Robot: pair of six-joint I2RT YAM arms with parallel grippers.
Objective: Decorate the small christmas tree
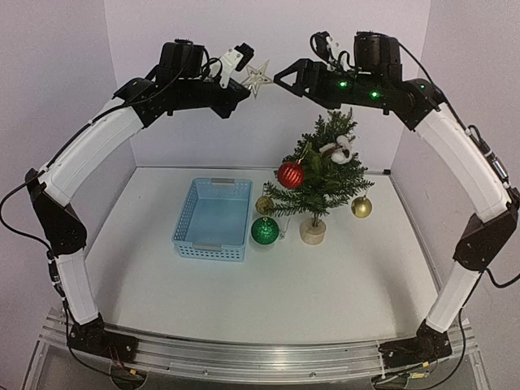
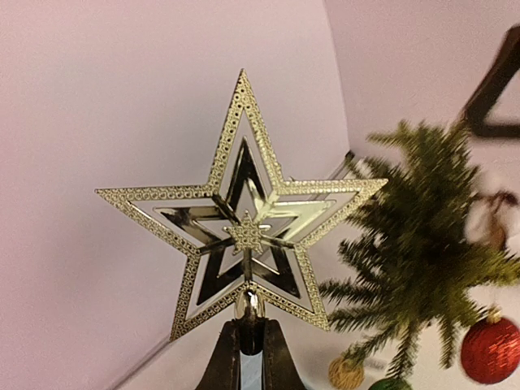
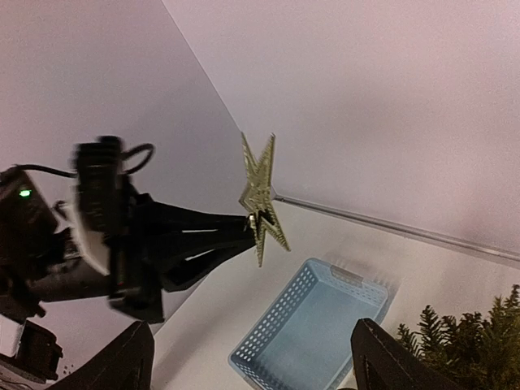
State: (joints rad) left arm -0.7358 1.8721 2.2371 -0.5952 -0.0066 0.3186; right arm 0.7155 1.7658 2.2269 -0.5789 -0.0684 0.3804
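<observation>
From the top camera you see your left claw raised high near the back wall, pinching a gold star by its bottom stem. Your right claw hangs just beside the star at the same height, its tips facing it. The small christmas tree stands upright on the counter, right of centre and below the right claw. It carries a red ball and a white ornament. A green ball sits near its wooden base, with a gold ball on either side of the tree (whether those hang or rest, you cannot tell). A blue basket lies to the tree's left.

In your left wrist view, the star stands upright in the pressed fingers, and the tree top is blurred at the right.

In your right wrist view, its own fingers are spread wide. The left claw grips the edge-on star above the basket, and tree tips show at the lower right.
</observation>
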